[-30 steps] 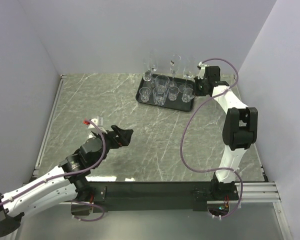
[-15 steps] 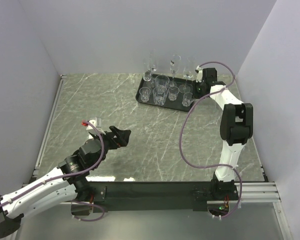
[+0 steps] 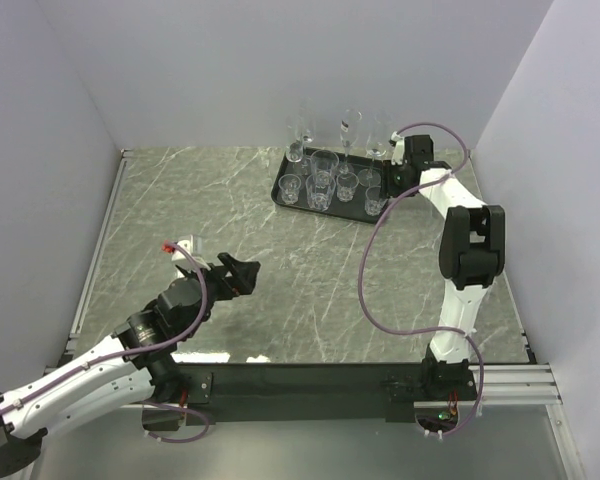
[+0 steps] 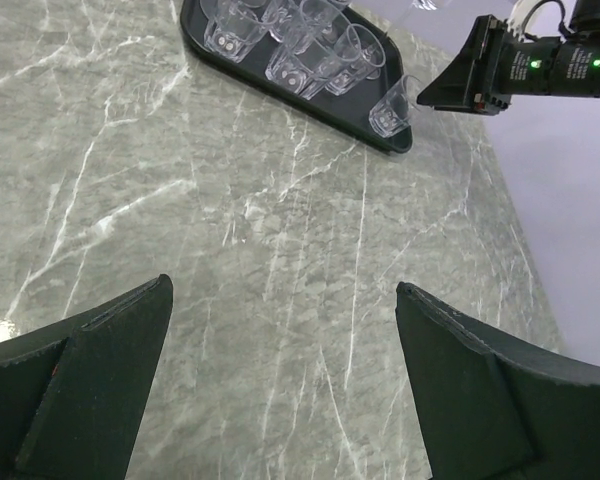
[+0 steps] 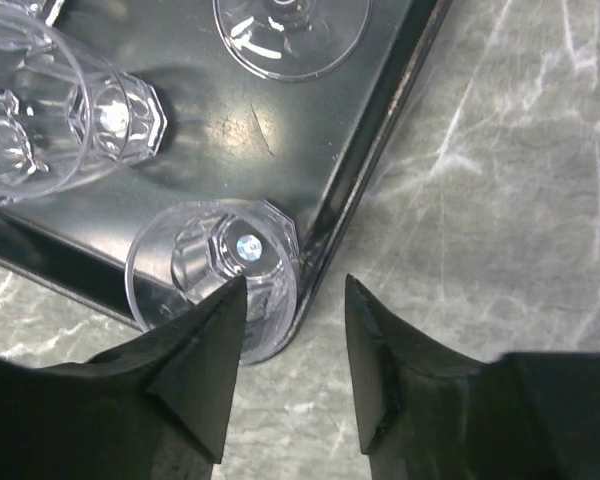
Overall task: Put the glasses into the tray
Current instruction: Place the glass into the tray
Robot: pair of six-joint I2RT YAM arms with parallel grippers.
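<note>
The black tray (image 3: 278, 196) lies at the back of the table and holds several clear glasses (image 3: 321, 183). Tall stemmed ones (image 3: 350, 128) stand along its back edge. A small tumbler (image 5: 212, 268) stands in the tray's near right corner (image 5: 372, 150); it also shows in the top view (image 3: 375, 200). My right gripper (image 5: 293, 285) hovers over that corner, open. Its left fingertip (image 5: 220, 330) overlaps the tumbler's rim, while the right one hangs outside the tray, clear of the glass. My left gripper (image 3: 245, 272) is wide open over bare table, far from the tray (image 4: 330, 116).
Grey marbled table (image 3: 210, 200) with white walls on three sides. A metal rail (image 3: 105, 240) runs along the left edge. The right arm's purple cable (image 3: 368, 290) loops over the table's right half.
The right gripper's jaws have parted, letting go of the small tumbler in the tray's corner. The left arm has drawn back slightly toward its base.
</note>
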